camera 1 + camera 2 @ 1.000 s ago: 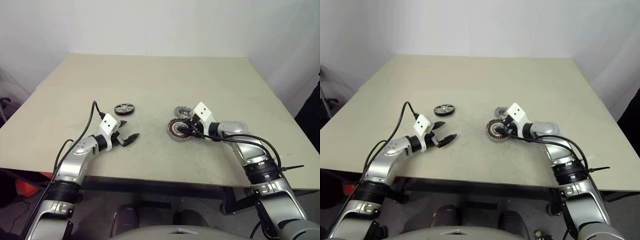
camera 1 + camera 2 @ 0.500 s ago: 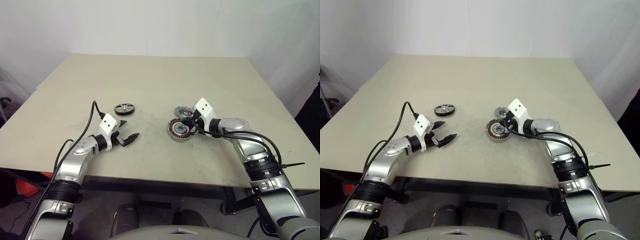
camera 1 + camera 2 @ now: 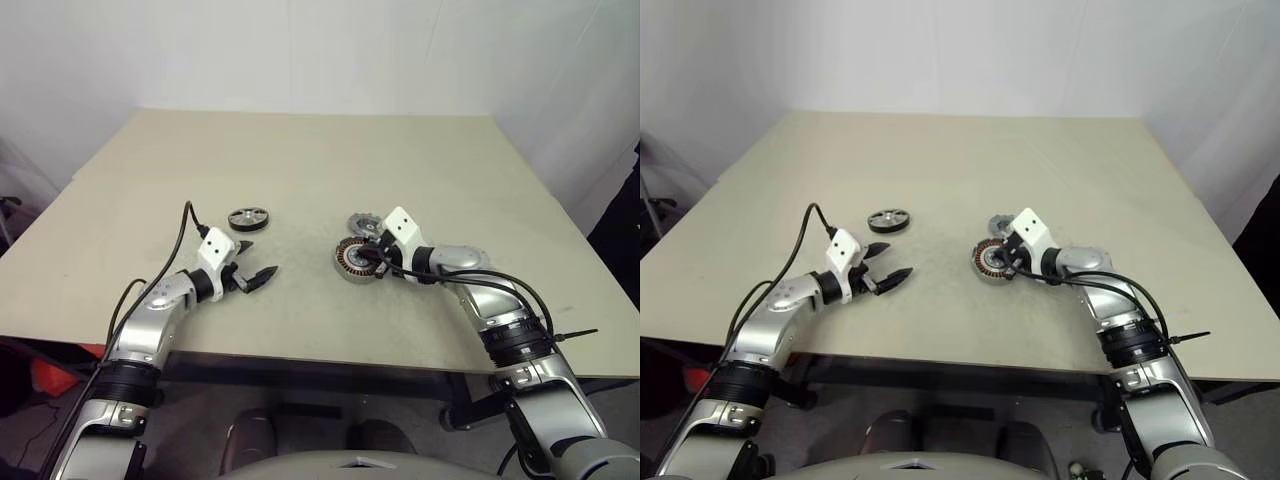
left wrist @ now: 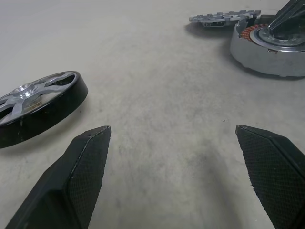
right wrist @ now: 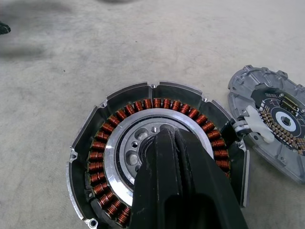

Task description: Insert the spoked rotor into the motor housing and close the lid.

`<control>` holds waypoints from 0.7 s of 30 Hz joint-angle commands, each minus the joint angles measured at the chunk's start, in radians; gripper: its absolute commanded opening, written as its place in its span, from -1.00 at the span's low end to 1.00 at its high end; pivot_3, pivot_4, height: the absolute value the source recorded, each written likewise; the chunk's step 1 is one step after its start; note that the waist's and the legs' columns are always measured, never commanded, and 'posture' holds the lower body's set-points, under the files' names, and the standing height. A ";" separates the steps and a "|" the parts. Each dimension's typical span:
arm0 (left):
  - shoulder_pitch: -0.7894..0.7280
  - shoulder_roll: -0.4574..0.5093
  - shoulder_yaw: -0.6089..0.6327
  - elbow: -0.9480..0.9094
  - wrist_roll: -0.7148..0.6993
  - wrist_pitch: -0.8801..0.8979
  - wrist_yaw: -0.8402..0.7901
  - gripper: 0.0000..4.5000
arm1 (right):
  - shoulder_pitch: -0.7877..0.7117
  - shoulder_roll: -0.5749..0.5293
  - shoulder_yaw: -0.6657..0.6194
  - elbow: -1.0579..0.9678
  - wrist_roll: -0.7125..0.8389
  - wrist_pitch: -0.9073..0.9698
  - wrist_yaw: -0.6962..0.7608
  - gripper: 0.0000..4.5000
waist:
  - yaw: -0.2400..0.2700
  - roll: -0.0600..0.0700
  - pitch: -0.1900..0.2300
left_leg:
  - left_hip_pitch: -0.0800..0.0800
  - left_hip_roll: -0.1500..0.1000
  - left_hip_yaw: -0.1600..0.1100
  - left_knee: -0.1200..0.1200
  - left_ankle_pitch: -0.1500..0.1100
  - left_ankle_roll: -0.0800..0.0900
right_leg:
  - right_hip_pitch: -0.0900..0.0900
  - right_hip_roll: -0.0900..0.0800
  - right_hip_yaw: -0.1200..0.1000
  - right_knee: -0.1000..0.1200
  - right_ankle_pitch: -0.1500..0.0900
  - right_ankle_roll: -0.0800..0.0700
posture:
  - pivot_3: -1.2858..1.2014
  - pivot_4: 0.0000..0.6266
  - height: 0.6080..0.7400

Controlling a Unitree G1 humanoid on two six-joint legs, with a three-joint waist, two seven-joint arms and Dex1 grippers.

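So far nothing is assembled: rotor (image 3: 248,217) sits left of centre, lid (image 3: 364,224) just above the housing (image 3: 354,259) (centre-right). Right gripper (image 5: 164,143), fingers shut together, rests in the hub; left gripper (image 3: 257,273) spread wide, empty. Insertion and lidding remain.

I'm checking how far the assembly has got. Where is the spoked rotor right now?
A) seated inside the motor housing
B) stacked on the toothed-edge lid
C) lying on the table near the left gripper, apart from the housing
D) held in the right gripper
C: the spoked rotor lies flat on the table just beyond the open left gripper, while the motor housing sits apart by the right gripper, its windings still exposed.
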 commanded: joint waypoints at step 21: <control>-0.031 0.014 0.020 0.007 0.000 -0.025 0.001 0.97 | 0.009 -0.006 0.016 -0.067 -0.016 -0.002 -0.018 -0.99 | -0.001 -0.001 -0.001 | 0.001 0.000 0.000 -0.001 0.000 0.000 | 0.001 0.000 0.000 -0.001 0.000 0.000 | 0.03 -1.00 1.00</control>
